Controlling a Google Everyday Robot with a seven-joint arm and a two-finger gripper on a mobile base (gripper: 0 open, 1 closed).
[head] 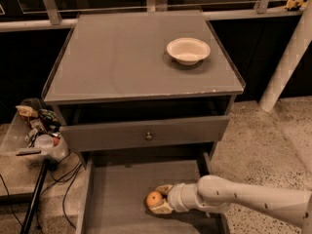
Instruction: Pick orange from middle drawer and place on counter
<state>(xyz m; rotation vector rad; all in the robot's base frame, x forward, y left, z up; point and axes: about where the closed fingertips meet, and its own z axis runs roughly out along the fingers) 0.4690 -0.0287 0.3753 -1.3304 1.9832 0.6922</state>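
Observation:
The orange (153,199) lies on the floor of the open middle drawer (122,189), near the middle of its width. My gripper (157,199) reaches in from the right on a white arm (243,199). Its two tan fingers (164,188) sit on the far and near sides of the orange and press against it. The orange still rests low in the drawer. The counter (126,57) is the gray cabinet top above, with a chipped front edge.
A white bowl (188,50) stands on the counter at the back right. The upper drawer front with a round knob (148,136) juts out above the middle drawer. A clear bin of clutter (39,130) and cables are on the left. A white pillar (287,67) is on the right.

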